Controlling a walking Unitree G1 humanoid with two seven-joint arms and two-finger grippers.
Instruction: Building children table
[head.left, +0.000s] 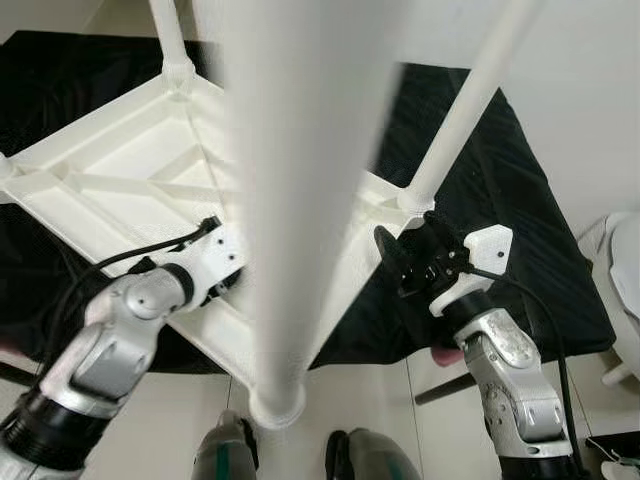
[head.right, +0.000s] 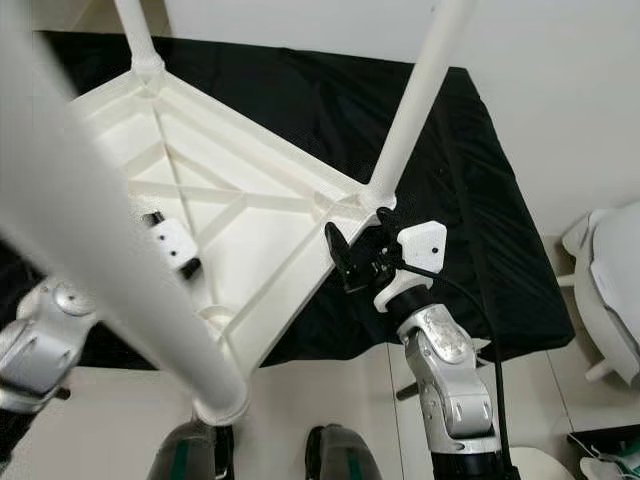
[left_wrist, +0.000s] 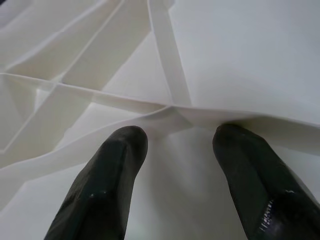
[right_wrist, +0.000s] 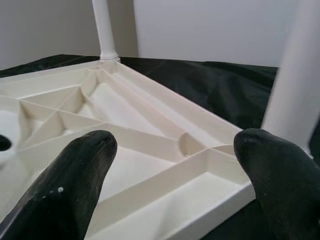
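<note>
- Left gripper (left_wrist: 172, 150): 2 black fingers (left_wrist: 107, 185) spread apart, pointing at the white table underside (left_wrist: 240, 60).
- Raised ribs (left_wrist: 167, 55) cross the underside; several meet just ahead of the fingertips.
- Contact with surface: cannot be determined.

The upturned table (head.right: 240, 215) lies on a cloth (head.right: 470, 220), legs up.

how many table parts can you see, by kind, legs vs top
white legs standing in corner sockets: 3 (near, right, far)
upturned white table top: 1
total: 4
</note>
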